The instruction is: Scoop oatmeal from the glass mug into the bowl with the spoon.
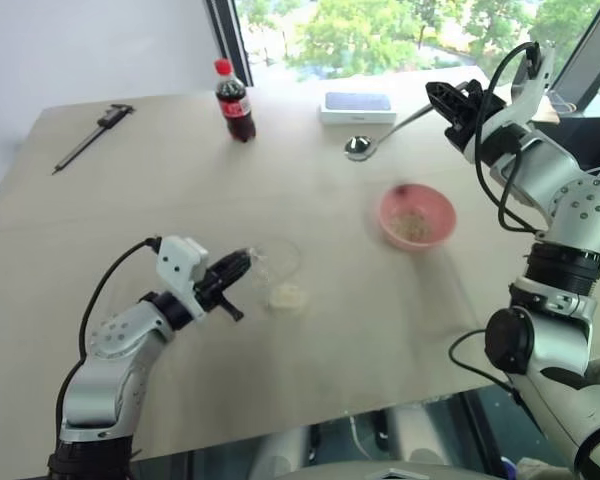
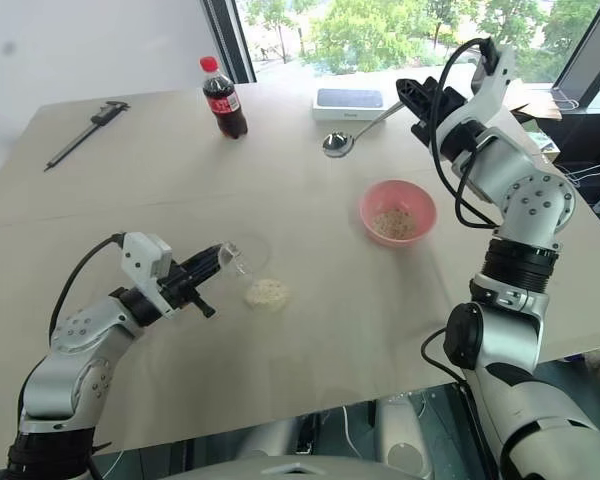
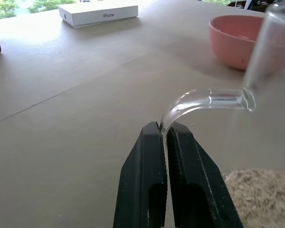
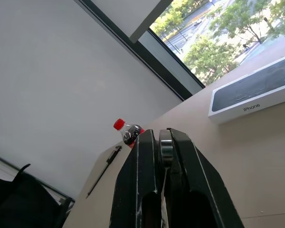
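1. The oatmeal (image 2: 266,292) lies heaped in the glass mug (image 2: 248,262) near the table's front; more sits in the pink bowl (image 2: 398,213).
2. The left wrist view shows the left gripper (image 3: 164,130) clenched on the mug's handle.
3. The right gripper (image 1: 436,101) grasps the spoon (image 1: 365,146) by its handle, raised over the table (image 2: 310,190).

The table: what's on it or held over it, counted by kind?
Drink containers: 2, the glass mug and the cola bottle
Bowls: 1, the pink bowl
Spoons: 1, the spoon
Tools: 1, the dark caliper
Boxes: 1, the white phone box
Total: 6
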Tool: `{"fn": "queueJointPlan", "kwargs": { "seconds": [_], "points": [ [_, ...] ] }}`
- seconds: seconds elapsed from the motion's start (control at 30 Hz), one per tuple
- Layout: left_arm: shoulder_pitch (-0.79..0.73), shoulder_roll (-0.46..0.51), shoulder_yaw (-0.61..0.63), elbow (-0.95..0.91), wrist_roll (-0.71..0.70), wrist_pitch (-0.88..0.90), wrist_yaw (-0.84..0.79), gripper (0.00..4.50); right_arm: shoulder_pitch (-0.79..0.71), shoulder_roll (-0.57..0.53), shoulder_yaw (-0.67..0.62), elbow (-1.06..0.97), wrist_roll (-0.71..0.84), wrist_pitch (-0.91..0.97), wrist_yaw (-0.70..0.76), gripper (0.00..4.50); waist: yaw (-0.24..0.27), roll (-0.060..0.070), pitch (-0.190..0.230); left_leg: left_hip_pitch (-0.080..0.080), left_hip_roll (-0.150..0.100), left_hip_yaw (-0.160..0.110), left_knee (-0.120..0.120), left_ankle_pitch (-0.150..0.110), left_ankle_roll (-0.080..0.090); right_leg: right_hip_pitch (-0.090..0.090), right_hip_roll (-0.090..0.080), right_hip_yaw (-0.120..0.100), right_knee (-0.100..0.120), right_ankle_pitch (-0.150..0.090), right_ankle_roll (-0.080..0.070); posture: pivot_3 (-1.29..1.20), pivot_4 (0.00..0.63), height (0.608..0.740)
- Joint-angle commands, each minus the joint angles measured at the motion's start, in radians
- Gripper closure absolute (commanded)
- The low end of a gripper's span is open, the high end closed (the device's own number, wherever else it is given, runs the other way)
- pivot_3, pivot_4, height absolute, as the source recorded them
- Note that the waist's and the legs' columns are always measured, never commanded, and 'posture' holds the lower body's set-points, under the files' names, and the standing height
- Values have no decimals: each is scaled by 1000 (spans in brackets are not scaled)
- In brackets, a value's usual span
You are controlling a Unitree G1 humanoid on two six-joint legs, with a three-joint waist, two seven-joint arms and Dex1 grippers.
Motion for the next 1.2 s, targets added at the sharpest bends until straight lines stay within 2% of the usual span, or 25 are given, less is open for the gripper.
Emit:
{"fn": "queueJointPlan", "kwargs": {
  "seconds": [0.03, 0.3, 0.4, 0.67, 0.83, 0.97, 1.2],
  "points": [
    [-28, -3, -5, -9, 7, -9, 15, 4431, -4, -8, 7, -38, 24, -10, 23, 4500, 0, 0, 0, 0, 0, 0, 0, 0, 0, 0, 0, 0, 0, 0, 0, 0, 150, 740],
    [-161, -29, -11, 82, 79, -55, 95, 4431, -41, -1, 35, -119, 219, 99, 104, 4500, 1, 0, 0, 0, 0, -1, 0, 0, 0, 0, 0, -1, 0, 0, 0, 0, 150, 740],
    [-221, -31, -29, 127, 109, -80, 100, 4431, -38, -32, 97, -166, 220, 122, 164, 4500, 1, 0, 0, 0, 0, 0, 0, 0, 0, 0, 0, 0, 0, 0, 0, 0, 150, 740],
    [-391, -48, -90, 262, 166, -151, 82, 4431, -36, -97, 324, -226, 3, 9, 369, 4500, 1, 0, 0, -1, -1, -1, 1, 0, 0, 0, 0, -1, 0, 0, 0, 0, 150, 740],
    [-487, -52, -114, 332, 189, -178, 72, 4431, -19, -167, 492, -247, -190, -98, 525, 4500, 1, -1, 0, -1, -1, -1, 1, 0, 0, 0, 0, -1, 0, 0, 0, 0, 150, 740],
    [-531, -52, -126, 387, 208, -210, 67, 4431, 4, -196, 640, -257, -372, -204, 594, 4500, -1, -1, 0, -1, -1, -1, 1, 0, 0, 0, 0, -1, -1, 0, 0, 0, 150, 740],
    [-551, -65, -141, 415, 217, -240, 59, 4431, 25, -140, 700, -253, -505, -301, 614, 4500, 2, -1, 0, -1, -1, -1, 1, 0, -1, -1, 0, -1, -1, 0, 0, 0, 150, 740]
  ]
}}
